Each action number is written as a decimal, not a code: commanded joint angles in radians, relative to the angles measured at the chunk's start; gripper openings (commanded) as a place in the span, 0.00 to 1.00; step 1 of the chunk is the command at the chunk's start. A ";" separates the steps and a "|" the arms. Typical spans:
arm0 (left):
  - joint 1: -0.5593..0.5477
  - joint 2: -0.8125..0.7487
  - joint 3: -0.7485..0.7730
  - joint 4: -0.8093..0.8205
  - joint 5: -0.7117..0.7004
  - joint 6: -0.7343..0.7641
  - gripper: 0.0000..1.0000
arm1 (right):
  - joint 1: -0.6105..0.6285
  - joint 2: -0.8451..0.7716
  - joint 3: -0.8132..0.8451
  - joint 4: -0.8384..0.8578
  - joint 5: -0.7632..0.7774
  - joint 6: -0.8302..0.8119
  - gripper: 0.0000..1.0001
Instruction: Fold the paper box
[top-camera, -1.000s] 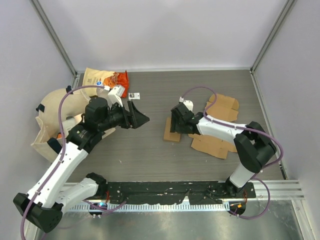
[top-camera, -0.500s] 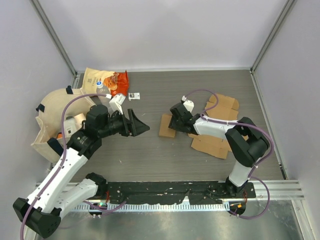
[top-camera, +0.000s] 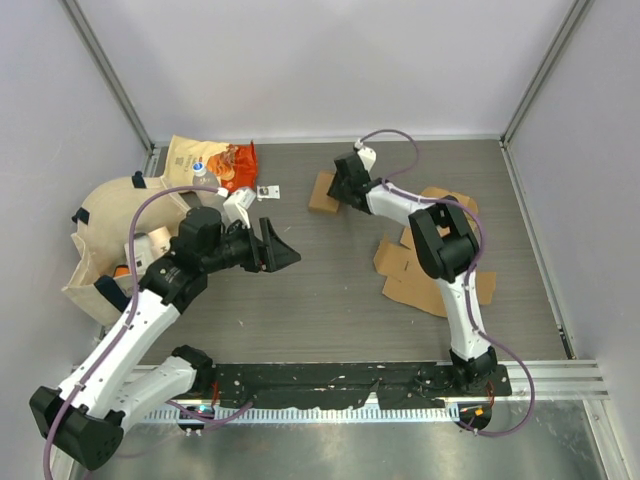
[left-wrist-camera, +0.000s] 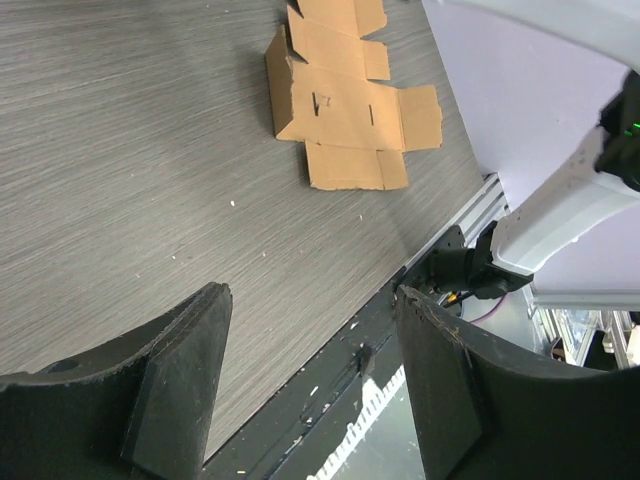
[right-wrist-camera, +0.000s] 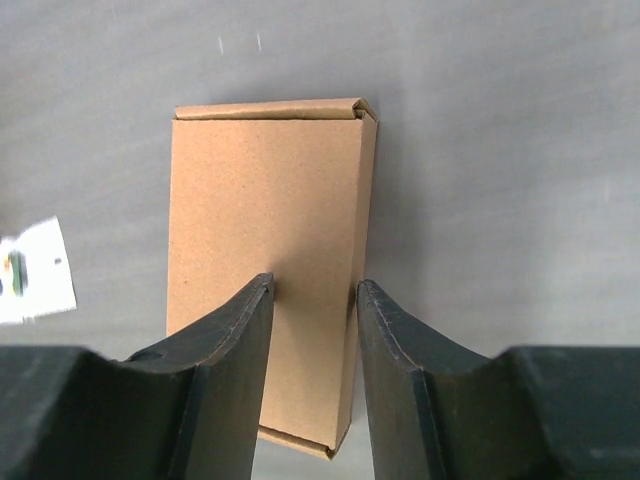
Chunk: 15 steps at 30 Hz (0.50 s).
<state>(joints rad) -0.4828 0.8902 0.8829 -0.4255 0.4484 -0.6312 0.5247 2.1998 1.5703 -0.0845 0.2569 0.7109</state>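
I am poising the right end effector (right-wrist-camera: 313, 290) at one seemingly folded box (right-wrist-camera: 265, 200), clamped or not I cannot tell, left end effector (left-wrist-camera: 310, 295) gaping empty, a flat blank (left-wrist-camera: 345, 115) awaiting folding.

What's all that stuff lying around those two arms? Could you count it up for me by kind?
Folded cardboard box: 1
Flat cardboard sheet: 1
Snack bags: 2
Cloth bag: 1
Small white tag: 1
Clear plastic bottle: 1
Total: 7
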 joint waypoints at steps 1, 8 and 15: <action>-0.002 0.009 0.018 0.001 0.019 0.028 0.70 | -0.058 0.162 0.261 -0.191 0.015 -0.149 0.44; -0.003 0.039 0.016 -0.041 0.030 0.080 0.69 | -0.080 0.374 0.649 -0.324 -0.073 -0.327 0.44; -0.034 0.114 0.028 -0.010 0.021 0.087 0.75 | -0.087 0.399 0.733 -0.254 -0.073 -0.452 0.59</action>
<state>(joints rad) -0.5003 0.9722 0.8829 -0.4629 0.4576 -0.5644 0.4385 2.5668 2.2253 -0.2935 0.1822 0.3866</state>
